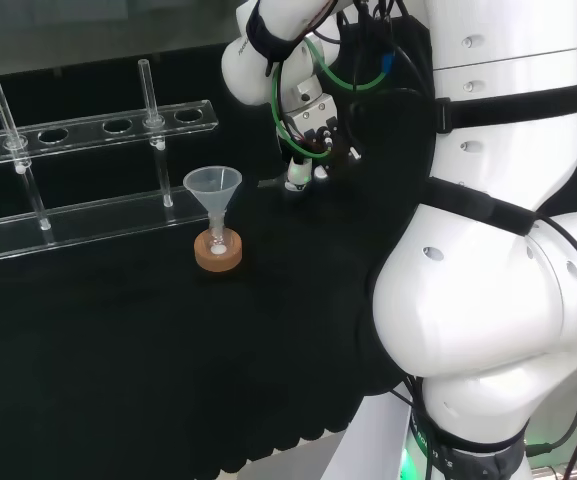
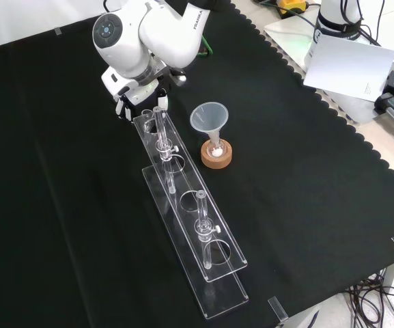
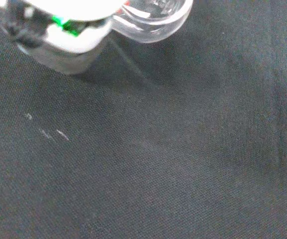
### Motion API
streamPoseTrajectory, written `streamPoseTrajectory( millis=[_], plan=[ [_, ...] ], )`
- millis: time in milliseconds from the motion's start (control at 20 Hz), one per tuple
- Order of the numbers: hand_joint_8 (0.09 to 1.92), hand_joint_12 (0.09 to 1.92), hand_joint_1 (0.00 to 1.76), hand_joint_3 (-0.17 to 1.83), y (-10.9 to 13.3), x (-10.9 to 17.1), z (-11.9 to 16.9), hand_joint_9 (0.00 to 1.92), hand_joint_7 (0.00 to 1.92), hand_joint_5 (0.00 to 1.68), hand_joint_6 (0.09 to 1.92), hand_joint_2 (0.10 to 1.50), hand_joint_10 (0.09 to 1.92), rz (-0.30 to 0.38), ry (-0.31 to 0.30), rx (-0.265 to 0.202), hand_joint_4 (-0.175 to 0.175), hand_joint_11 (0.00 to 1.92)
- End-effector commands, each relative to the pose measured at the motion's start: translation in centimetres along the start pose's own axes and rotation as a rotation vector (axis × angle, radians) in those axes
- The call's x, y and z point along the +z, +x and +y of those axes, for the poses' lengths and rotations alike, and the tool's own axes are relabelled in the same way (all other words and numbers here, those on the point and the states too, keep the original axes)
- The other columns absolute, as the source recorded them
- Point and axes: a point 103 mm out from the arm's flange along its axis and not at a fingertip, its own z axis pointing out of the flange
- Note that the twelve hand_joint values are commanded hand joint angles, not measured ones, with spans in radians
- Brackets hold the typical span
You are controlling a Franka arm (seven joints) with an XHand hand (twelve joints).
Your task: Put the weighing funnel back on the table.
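— Black cloth bears a rack and the funnel; where is the hand?
— Hand low over the cloth, right of the funnel in head view; weighing funnel against its white part in wrist view; whether the hand grasps it cannot be told.

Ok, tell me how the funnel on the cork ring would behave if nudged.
Probably top-heavy: the funnel has a wide mouth high above a narrow stem, so a nudge near the rim would likely tip it. The cork ring is low and broad, so a push there might slide the set instead. Thin clear ware: likely light, breakable.
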Motion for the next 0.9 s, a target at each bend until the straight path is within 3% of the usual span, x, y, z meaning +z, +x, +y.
streamPoseTrajectory(
  millis=[50, 150, 350, 600, 900],
  plan=[
    [0.68, 1.14, 1.00, 0.51, -0.1, -0.1, -0.1, 0.98, 0.47, 0.49, 0.54, 0.65, 0.09, -0.027, 0.047, 0.001, -0.007, 0.62],
    [0.68, 1.23, 0.97, 0.59, -0.2, -0.1, -0.1, 0.87, 0.35, 0.35, 0.36, 0.59, 0.09, -0.031, 0.064, 0.000, -0.015, 0.48],
    [0.66, 1.31, 0.93, 0.61, -0.3, -0.4, -0.3, 0.70, 0.15, 0.22, 0.12, 0.57, 0.09, -0.032, 0.070, -0.004, -0.015, 0.31],
    [0.63, 1.34, 0.90, 0.60, -1.1, -2.0, -1.4, 0.62, 0.07, 0.17, 0.09, 0.56, 0.09, 0.010, 0.039, 0.000, -0.014, 0.24],
    [0.65, 1.34, 0.86, 0.59, -1.9, -4.1, -3.6, 0.63, 0.11, 0.20, 0.09, 0.56, 0.09, 0.061, 0.004, 0.010, -0.012, 0.23]
  ],
)
